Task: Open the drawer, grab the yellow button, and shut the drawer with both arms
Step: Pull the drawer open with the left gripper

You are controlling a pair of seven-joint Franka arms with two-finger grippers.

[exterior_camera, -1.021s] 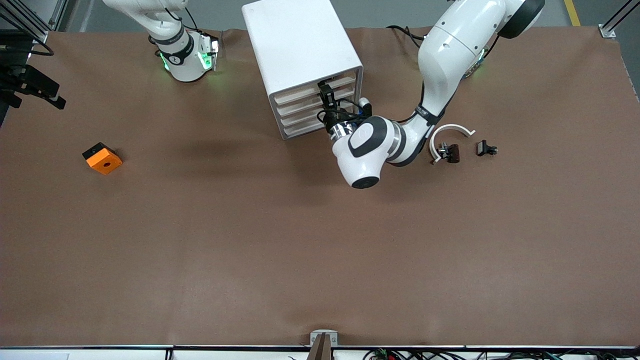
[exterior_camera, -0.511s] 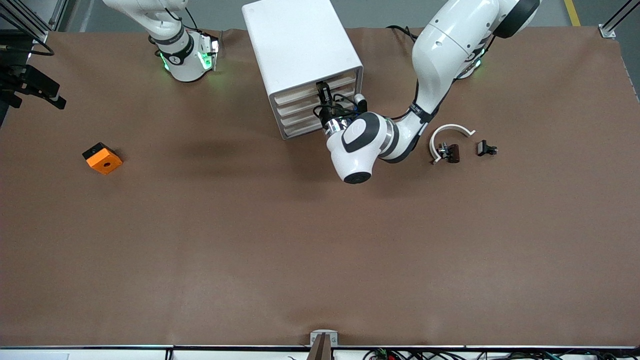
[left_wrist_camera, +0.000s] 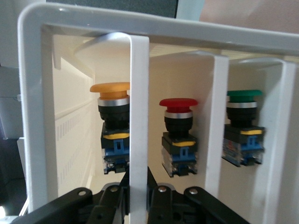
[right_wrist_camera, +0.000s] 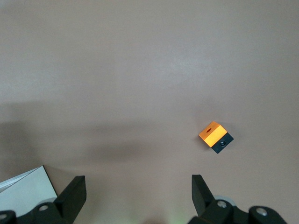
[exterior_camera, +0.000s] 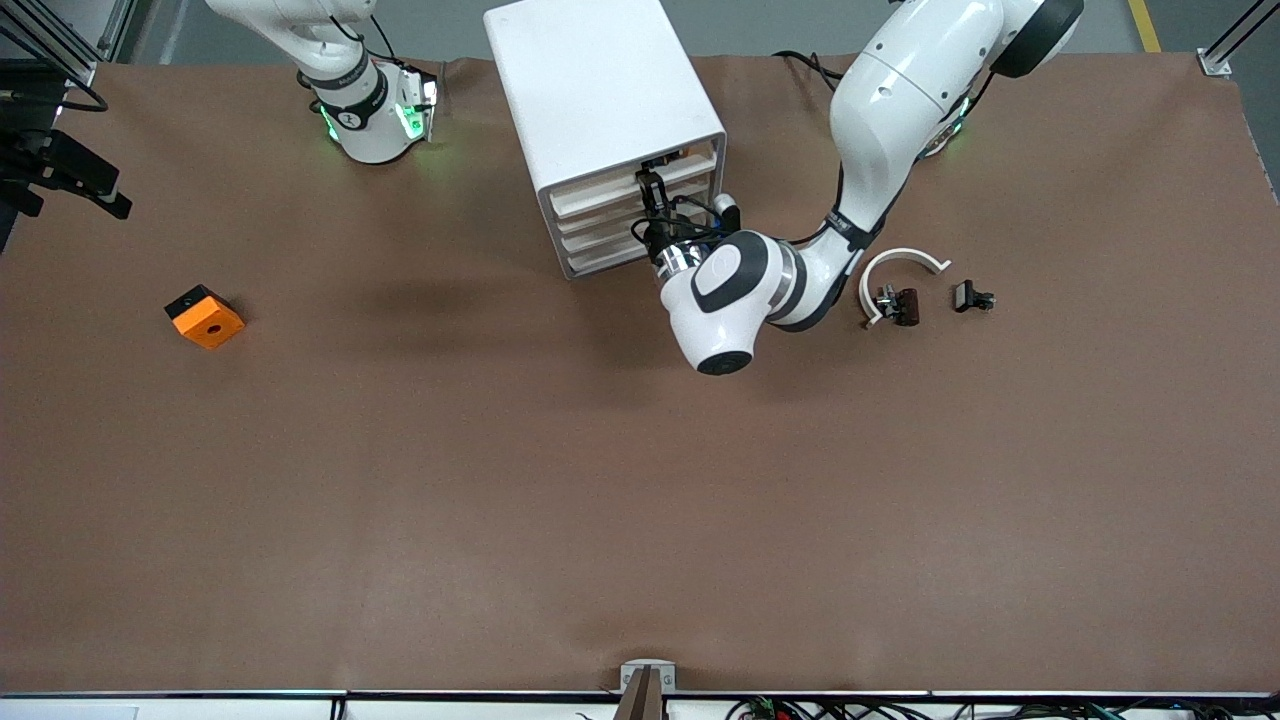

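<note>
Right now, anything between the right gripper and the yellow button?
Yes. The button sits inside the drawer, pulled out only slightly under the cabinet top. The left gripper clamps the drawer front. The right gripper waits, open, over bare table.

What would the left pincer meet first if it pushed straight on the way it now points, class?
Probably the drawer itself: the left pincer is shut on its front lip. Straight on past the front, the nearest thing looks like the yellow-capped button, though depth is unclear.

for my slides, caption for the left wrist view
Left claw gripping the drawer front, yellow button inside.
</note>
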